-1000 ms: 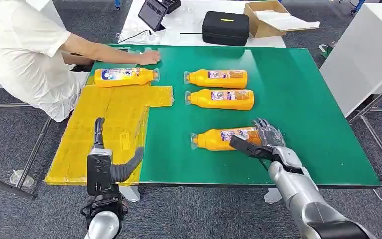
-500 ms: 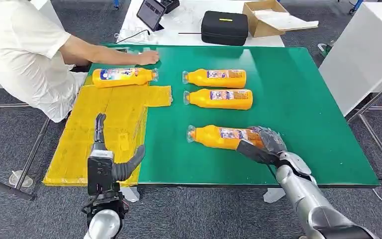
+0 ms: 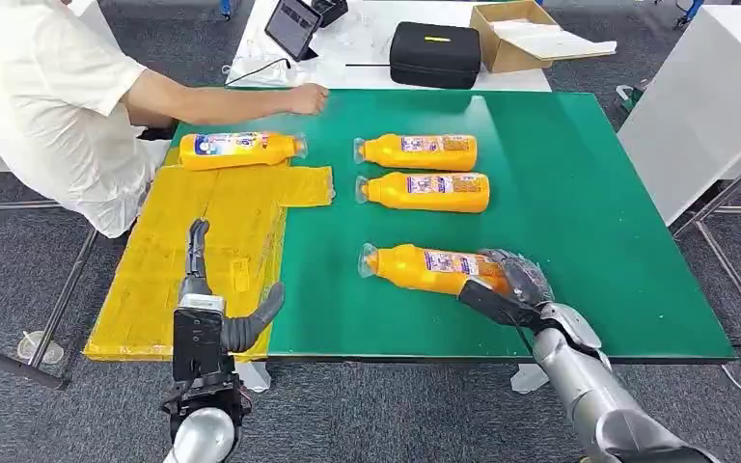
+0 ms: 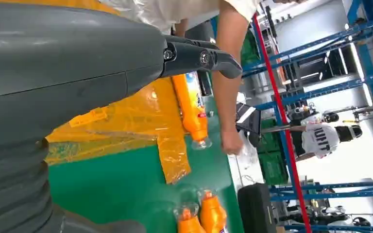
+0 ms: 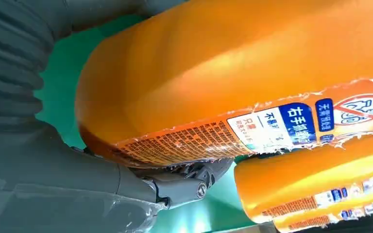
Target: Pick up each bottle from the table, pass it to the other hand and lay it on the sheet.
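Right hand (image 3: 511,282) fingers wrapped round base of nearest orange plastic bottle (image 3: 425,267), lying at desk's 5 o'clock, for lift. Left hand (image 3: 214,307) fingers spread, empty, over yellow sheet (image 3: 222,207), awaiting handover.

You're in robot test lab or workshop, not home. Green work table (image 3: 579,193) on metal legs stands on grey carpet floor (image 3: 19,280). Behind table, white bench (image 3: 367,48) holds tablet (image 3: 296,26), black carry case (image 3: 436,53), open cardboard box (image 3: 516,37). Beyond table, left wrist view shows blue steel racking (image 4: 330,58) with red upright and stored gear. Person in white shirt (image 3: 39,96) sits at table's far left corner.
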{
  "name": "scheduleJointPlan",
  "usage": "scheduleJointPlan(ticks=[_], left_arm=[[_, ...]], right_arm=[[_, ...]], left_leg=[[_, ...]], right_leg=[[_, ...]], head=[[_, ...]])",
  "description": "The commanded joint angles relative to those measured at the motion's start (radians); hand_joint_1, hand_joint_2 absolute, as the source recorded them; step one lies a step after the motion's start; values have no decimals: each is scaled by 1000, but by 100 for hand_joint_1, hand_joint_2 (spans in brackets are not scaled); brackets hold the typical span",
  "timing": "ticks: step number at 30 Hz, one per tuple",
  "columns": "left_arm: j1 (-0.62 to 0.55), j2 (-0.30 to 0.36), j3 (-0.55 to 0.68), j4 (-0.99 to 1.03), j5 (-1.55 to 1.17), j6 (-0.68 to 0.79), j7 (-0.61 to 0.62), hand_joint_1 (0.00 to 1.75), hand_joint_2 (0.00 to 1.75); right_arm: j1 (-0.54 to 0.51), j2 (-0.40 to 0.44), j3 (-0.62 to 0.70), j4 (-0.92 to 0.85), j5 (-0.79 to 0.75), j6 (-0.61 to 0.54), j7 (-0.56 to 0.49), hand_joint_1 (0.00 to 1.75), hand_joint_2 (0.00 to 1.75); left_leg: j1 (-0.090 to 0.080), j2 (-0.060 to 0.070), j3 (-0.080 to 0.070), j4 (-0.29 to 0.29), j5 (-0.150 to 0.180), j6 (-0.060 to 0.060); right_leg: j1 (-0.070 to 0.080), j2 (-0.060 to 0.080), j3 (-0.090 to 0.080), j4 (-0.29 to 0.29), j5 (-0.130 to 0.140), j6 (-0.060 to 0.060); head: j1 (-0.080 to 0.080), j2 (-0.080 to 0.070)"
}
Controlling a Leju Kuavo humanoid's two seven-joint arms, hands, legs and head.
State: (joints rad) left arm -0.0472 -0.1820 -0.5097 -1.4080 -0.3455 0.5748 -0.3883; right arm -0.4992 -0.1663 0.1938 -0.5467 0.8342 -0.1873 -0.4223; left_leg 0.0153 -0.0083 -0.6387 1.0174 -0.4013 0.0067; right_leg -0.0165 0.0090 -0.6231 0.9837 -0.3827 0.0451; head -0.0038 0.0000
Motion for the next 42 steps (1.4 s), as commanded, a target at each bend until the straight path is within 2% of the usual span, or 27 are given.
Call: scheduleJointPlan(ticks=[1,5,8,9,15,16,17,19,21,25,29,33,35,36,42], left_arm=[[6,3,5,86,364,-166,32,0,175],[21,26,-32,174,612,-233,34,0,175],[14,61,-94,197,678,-310,39,0,175],[15,68,-100,195,716,-364,50,0,175],[14,71,-103,184,718,-367,51,0,175],[14,71,-103,184,718,-367,51,0,175],[14,71,-102,184,719,-368,52,0,175],[13,71,-103,184,721,-370,54,0,175],[9,79,-121,182,715,-414,42,0,175],[0,65,-111,194,729,-474,41,0,175],[-26,49,-103,196,732,-503,30,0,175],[-56,26,-90,188,751,-533,0,0,175],[-64,17,-82,162,776,-544,-1,0,175],[-66,19,-87,146,775,-544,0,0,175],[-66,14,-80,136,801,-534,8,0,175]], right_arm=[[120,99,-110,-116,-203,-20,-104,175,175],[203,176,-124,-325,-404,0,-126,175,175],[253,210,-77,-439,-522,56,-119,175,175],[258,219,-58,-457,-544,78,-120,175,175],[255,211,-41,-455,-561,74,-111,175,175],[255,211,-41,-455,-561,74,-111,175,175],[255,209,-41,-453,-563,74,-111,175,175],[254,209,-39,-453,-569,76,-116,175,175],[264,232,-8,-484,-603,123,-137,175,175],[264,250,102,-514,-621,139,-105,175,175],[232,262,155,-471,-624,134,-96,175,175],[189,266,261,-386,-606,217,-79,175,175],[173,284,296,-340,-600,216,-85,175,175],[171,296,304,-326,-607,209,-93,175,175],[183,300,348,-340,-614,206,-100,175,175]], left_leg=[[1,0,3,-2,-1,0],[0,2,2,-2,-1,0],[0,5,3,-3,-3,0],[0,2,-2,-2,-1,0],[0,2,-7,-1,-1,0],[0,3,-2,-1,-4,1],[0,1,-8,-1,-1,0],[0,0,-8,-1,-1,0],[0,0,-9,-1,-1,0],[0,3,-7,0,-2,0],[0,2,-8,0,-2,0],[2,2,-9,0,-1,0],[2,4,-7,0,-2,0],[2,2,-10,0,-1,0],[2,1,-6,-1,-2,0]], right_leg=[[1,-1,3,-2,-1,-2],[1,1,2,-1,-1,-2],[1,3,1,-1,-2,-3],[0,1,-2,0,-2,-3],[0,1,-6,0,-2,-2],[1,1,-1,0,-4,-3],[0,0,-6,0,-2,-2],[0,-1,-6,0,-2,-2],[0,0,-7,0,-2,-2],[0,2,-6,1,-2,-3],[1,1,-7,1,-2,-2],[2,1,-8,1,-1,-2],[2,2,-6,1,-2,-2],[2,1,-9,1,-1,-2],[2,0,-4,0,-3,-3]], head=[[0,0],[0,0],[-1,0],[0,0],[-1,0],[-1,0],[0,0],[-1,0],[0,0],[0,0],[-1,0],[0,0],[0,0],[0,0],[0,0]])
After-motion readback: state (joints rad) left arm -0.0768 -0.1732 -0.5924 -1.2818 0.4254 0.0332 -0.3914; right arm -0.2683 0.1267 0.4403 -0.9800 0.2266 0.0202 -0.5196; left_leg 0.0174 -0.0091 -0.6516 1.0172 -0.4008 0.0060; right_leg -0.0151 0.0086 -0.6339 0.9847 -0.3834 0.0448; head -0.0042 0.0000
